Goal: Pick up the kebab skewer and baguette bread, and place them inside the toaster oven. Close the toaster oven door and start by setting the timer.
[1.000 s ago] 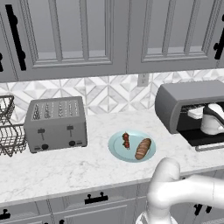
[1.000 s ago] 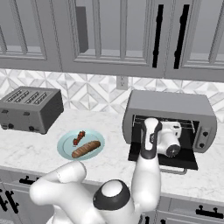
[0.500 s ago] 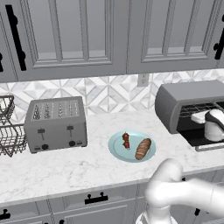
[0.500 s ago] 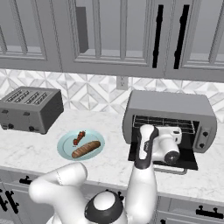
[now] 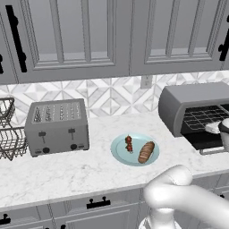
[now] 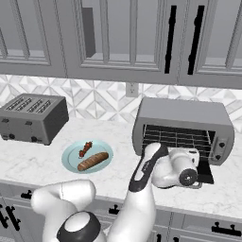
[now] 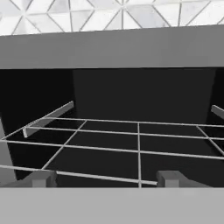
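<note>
Jaws wide, empty, now drawn back from the open toaster oven (image 6: 182,125), farther than before.

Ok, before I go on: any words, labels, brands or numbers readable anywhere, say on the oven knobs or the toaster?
None can be read.
Toaster oven: two round knobs on its right panel, no legible markings around them.
Slot toaster: levers and two small dials on its front, no print to be made out.
Teal plate, cabinets and backsplash tiles: no text or signs.
</note>
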Robot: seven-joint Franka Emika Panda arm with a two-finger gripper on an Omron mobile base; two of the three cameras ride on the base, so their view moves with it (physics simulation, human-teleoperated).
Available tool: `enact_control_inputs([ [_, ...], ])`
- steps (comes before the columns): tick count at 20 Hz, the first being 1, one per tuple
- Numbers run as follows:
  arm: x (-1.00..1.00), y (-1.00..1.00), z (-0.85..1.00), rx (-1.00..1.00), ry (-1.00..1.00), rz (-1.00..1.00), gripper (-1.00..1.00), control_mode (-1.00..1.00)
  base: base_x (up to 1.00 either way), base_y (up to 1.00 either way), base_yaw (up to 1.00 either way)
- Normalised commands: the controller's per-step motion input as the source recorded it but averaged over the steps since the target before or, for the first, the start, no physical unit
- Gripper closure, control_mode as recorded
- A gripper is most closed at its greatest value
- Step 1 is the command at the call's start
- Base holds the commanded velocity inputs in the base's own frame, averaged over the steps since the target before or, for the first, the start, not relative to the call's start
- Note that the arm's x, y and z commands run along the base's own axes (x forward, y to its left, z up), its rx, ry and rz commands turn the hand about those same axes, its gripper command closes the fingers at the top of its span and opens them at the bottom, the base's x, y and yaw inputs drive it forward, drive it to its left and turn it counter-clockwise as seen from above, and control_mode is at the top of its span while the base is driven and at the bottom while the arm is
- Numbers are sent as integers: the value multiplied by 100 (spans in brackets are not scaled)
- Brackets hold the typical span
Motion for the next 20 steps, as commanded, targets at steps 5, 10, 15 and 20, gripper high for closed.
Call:
enact_control_inputs([
  [5, -78, 0, -48, 0, 38, 0, -100, -100, 0, 0, 0],
  [10, -57, 9, 67, 5, 33, 0, -100, -100, 0, 0, 0],
  [15, -77, 57, 85, 0, 19, 0, -100, -100, 0, 0, 0],
  [20, -82, 96, 9, -2, 30, -4, -100, -100, 0, 0, 0],
])
